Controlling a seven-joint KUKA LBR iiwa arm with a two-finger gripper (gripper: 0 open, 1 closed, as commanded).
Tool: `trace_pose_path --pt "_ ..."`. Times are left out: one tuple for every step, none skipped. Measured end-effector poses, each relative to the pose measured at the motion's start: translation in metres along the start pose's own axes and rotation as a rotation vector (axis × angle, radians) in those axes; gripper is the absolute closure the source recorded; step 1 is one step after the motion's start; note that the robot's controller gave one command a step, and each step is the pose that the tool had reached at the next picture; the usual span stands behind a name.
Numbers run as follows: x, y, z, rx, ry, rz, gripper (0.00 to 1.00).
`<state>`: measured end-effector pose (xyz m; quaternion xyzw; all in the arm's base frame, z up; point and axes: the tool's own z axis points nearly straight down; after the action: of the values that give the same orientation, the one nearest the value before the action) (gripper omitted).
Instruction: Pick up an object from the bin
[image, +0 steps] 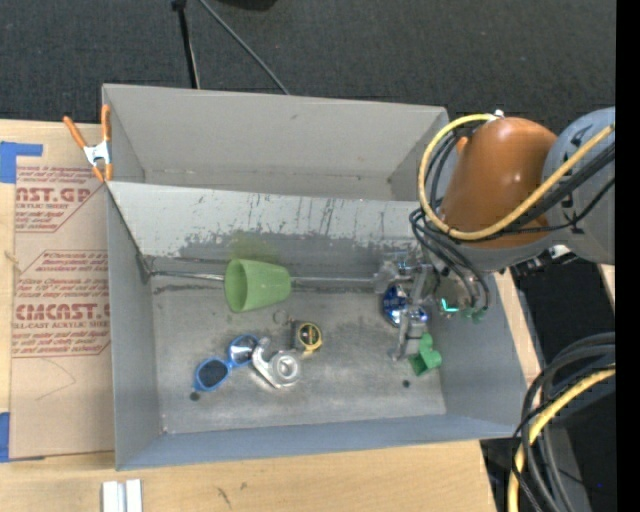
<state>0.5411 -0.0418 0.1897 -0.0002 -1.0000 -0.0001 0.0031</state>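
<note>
Camera view: pincer low at the right end of the scuffed grey metal bin, just beside a small bright-green blocky plastic piece on the floor there. Open or closed: cannot tell. Well apart to the left, a smooth pale-green plastic cup lies on its side.

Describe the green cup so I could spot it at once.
Look in the grey metal bin, at the left of its floor near the back wall. There a pale green cup lies on its side. It is about as big as the blue sunglasses and silver piece in front of it.
</note>
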Motion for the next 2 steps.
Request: trace_pose_path --pt "-0.024 -0.04 0.053 0.0 -0.004 0.087 0.0" --pt "-0.038 -0.081 0.12 -0.003 -0.008 -0.144 0.0"
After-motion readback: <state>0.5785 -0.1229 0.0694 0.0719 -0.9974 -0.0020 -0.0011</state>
